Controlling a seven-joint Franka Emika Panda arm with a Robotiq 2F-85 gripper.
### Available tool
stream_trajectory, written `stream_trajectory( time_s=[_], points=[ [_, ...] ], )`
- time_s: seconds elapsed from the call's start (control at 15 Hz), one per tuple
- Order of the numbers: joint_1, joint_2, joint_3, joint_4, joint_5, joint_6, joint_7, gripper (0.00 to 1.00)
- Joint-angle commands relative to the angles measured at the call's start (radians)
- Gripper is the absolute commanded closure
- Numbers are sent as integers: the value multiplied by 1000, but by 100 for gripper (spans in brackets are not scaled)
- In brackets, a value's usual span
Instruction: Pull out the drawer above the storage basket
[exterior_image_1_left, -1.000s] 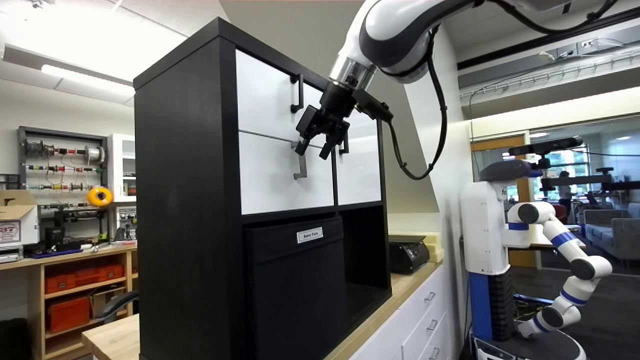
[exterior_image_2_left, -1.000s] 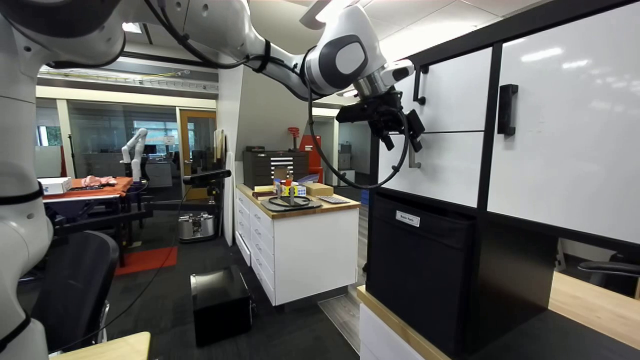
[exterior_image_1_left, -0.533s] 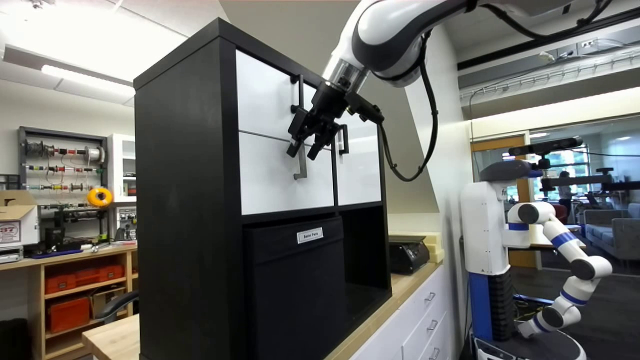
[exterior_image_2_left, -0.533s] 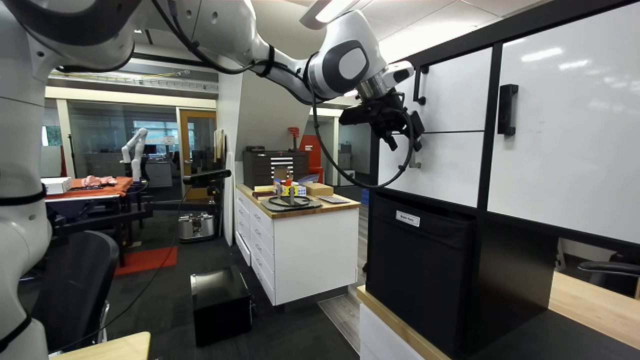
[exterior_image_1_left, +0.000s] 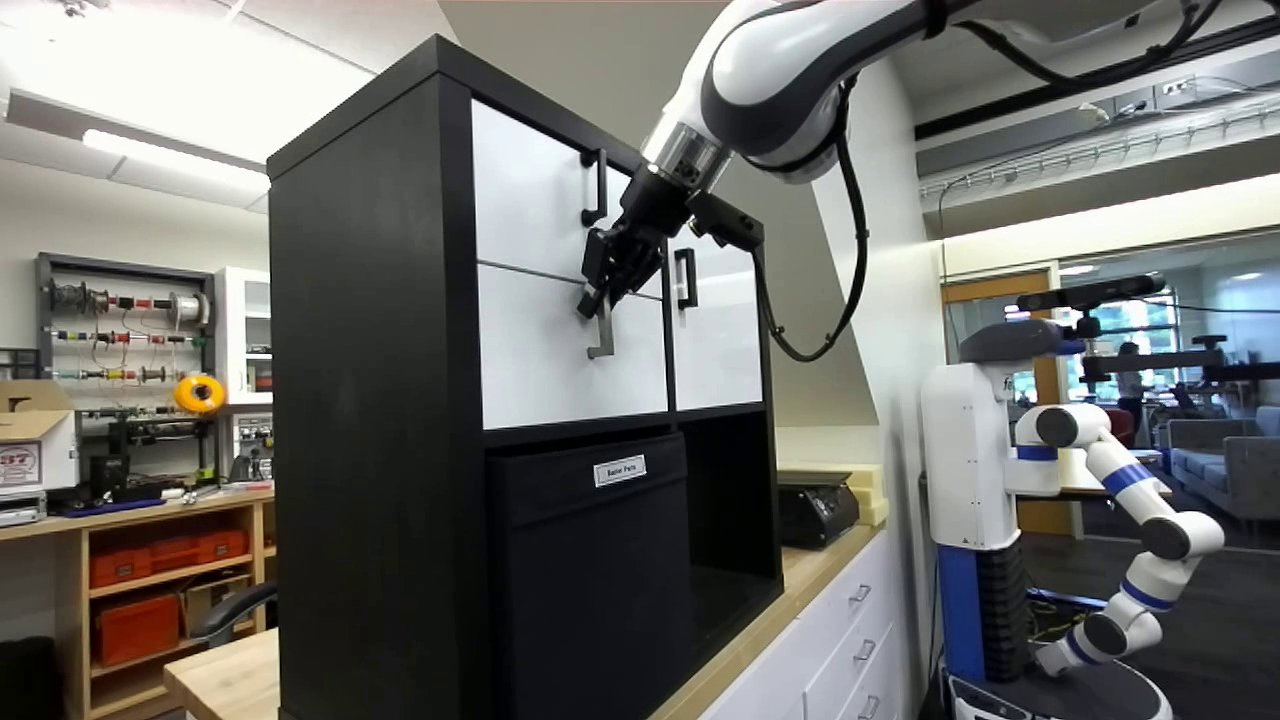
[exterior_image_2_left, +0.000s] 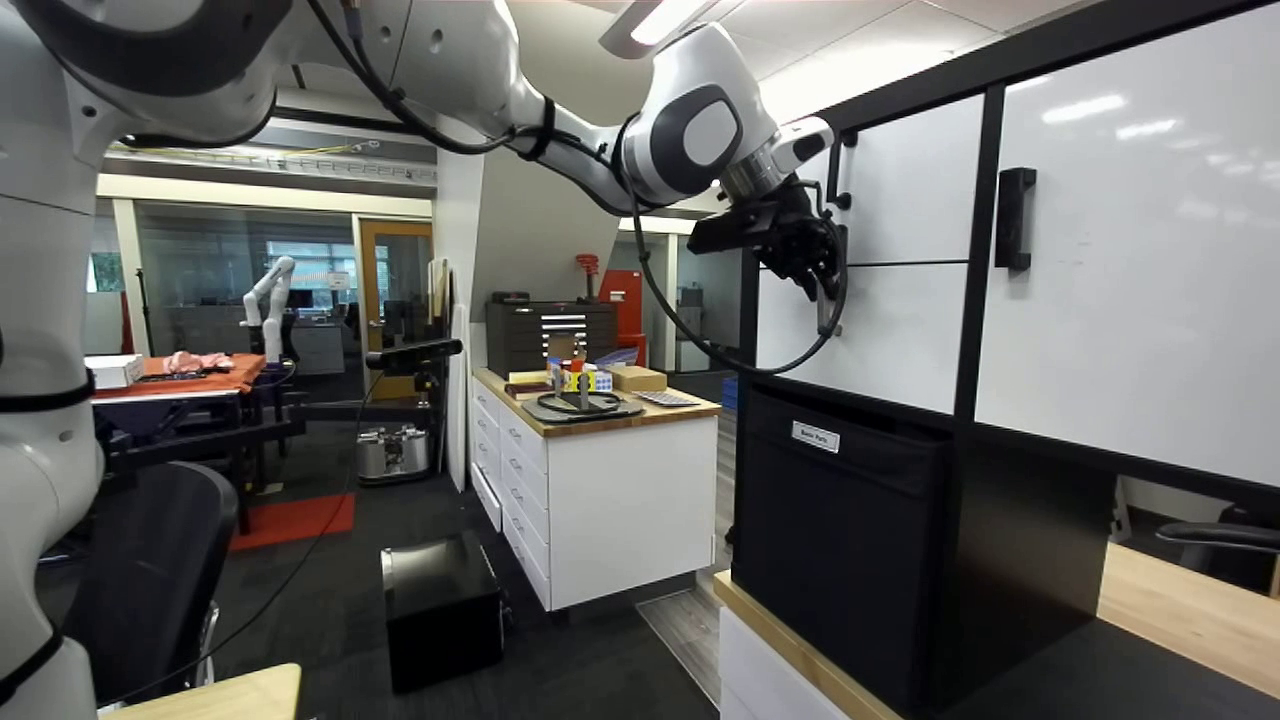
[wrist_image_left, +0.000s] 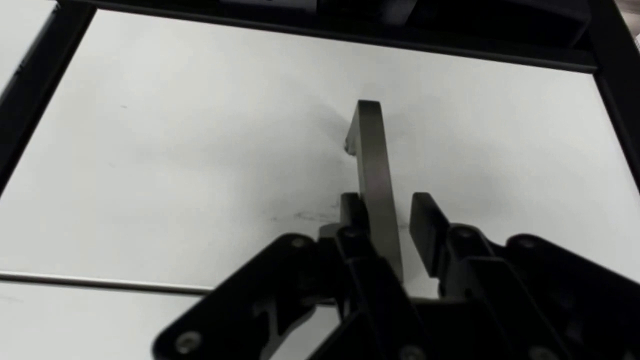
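In an exterior view I see a boxy white counter (exterior_image_2_left: 632, 500) with a wooden top (exterior_image_2_left: 650, 418). On that counter rest a brown cardboard box (exterior_image_2_left: 638, 379) and a flat grey board (exterior_image_2_left: 631, 408). At the counter's far end I make out a dark tool chest (exterior_image_2_left: 515, 340) with silver drawer fronts (exterior_image_2_left: 563, 322) (whether on the top or behind it, I cannot tell). On the floor (exterior_image_2_left: 580, 665) left of the counter in that view sit a glossy black box (exterior_image_2_left: 442, 615) nearby and a flat red mat (exterior_image_2_left: 285, 520) well apart.
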Motion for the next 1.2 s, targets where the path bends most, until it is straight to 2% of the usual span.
stream_trajectory(
  time_s=[0.0,0.13,0.2,0.53,1.13],
  points=[
    [-4,-6,-6,1,3,24,-29,97],
    [-7,-15,-8,-10,8,20,-30,99],
    [-8,-18,-7,-15,12,18,-31,96],
    [-11,-55,-3,-68,31,15,-40,96],
    [-7,-229,-14,-295,3,54,-20,96]
  ],
)
